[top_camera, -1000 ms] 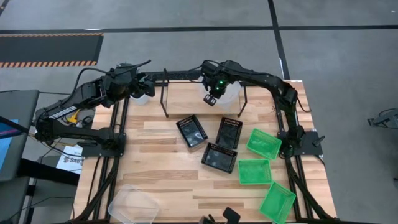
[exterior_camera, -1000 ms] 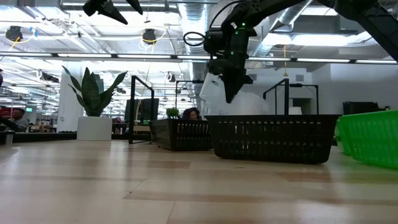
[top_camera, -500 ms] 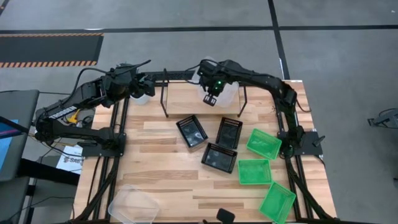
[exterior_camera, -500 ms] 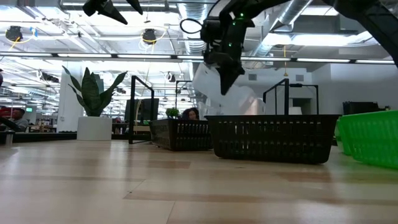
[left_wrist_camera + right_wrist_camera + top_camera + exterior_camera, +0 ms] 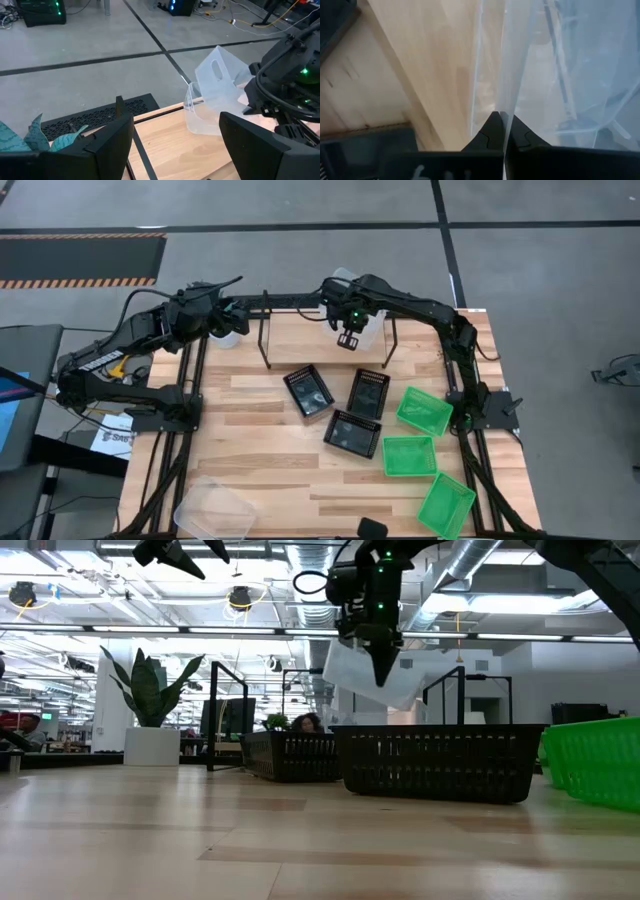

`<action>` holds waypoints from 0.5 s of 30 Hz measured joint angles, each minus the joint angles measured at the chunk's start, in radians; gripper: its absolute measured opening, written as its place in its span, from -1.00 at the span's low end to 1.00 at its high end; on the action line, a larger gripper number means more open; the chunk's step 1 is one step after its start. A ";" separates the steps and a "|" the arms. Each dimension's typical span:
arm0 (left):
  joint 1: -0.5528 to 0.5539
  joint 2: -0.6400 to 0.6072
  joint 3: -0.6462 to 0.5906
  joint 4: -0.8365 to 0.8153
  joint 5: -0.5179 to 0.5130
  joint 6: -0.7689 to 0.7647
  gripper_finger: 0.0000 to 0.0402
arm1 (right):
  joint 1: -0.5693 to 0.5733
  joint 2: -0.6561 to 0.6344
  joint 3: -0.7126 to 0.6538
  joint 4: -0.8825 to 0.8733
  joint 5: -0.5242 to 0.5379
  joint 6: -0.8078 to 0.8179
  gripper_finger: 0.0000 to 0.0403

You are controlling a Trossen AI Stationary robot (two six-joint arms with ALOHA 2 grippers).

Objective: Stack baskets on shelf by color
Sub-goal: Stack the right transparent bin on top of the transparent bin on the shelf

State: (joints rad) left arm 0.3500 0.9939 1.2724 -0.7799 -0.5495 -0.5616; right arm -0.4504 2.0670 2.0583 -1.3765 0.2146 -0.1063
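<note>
My right gripper is shut on a clear basket above the shelf, whose wooden board sits in a black hoop frame. The basket stands tipped up on edge in the air. A second clear basket lies on the shelf board below it. A third clear basket rests on the table near its near-left corner. Three black baskets and three green ones sit flat on the table. My left gripper waits open at the table's far-left corner. My right gripper pinches one thin wall of the clear basket between its two fingers, coming from above and pointing down. The basket is lifted clear of the board and tilted steeply, hanging beside and below the fingers.
A white plant pot stands by the left gripper at the far-left corner. The shelf's black hoops rise on both sides of the board. The black and green baskets fill the table's middle and right; bare planks lie on the left.
The right gripper, still shut on the clear basket, has risen a little and swung first toward the table's left, then back toward its right, above the shelf. The basket has tipped with it and now stands more on edge.
</note>
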 joint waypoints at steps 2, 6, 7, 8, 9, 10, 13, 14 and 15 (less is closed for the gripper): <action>0.000 0.000 0.000 0.000 0.000 0.005 0.41 | -0.002 0.000 0.000 0.002 0.000 -0.001 -0.99; 0.000 0.000 0.000 0.000 -0.009 0.013 0.41 | 0.001 0.000 0.000 -0.003 -0.001 0.000 -0.99; 0.000 0.000 0.000 0.000 -0.009 0.015 0.41 | 0.001 0.000 0.000 -0.007 -0.001 0.000 -0.99; 0.000 0.000 0.000 0.000 -0.009 0.015 0.41 | 0.001 0.000 0.000 -0.010 -0.001 0.000 -0.99; 0.000 0.000 0.000 0.000 -0.010 0.015 0.41 | 0.001 0.000 0.000 -0.011 -0.001 0.000 -0.99; 0.000 0.000 0.000 0.000 -0.010 0.015 0.41 | 0.001 0.000 0.000 -0.010 -0.002 0.000 -0.99; 0.000 0.000 0.000 0.000 -0.011 0.015 0.41 | 0.001 0.000 0.000 -0.008 -0.002 0.000 -0.99; 0.000 0.000 0.000 0.000 -0.011 0.015 0.41 | 0.001 0.000 0.000 -0.008 -0.002 0.000 -0.99; 0.000 0.000 0.000 0.000 -0.011 0.015 0.41 | 0.001 0.000 0.000 -0.008 -0.002 0.001 -0.99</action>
State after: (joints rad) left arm 0.3500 0.9943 1.2724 -0.7799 -0.5610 -0.5465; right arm -0.4492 2.0670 2.0579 -1.3846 0.2123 -0.1055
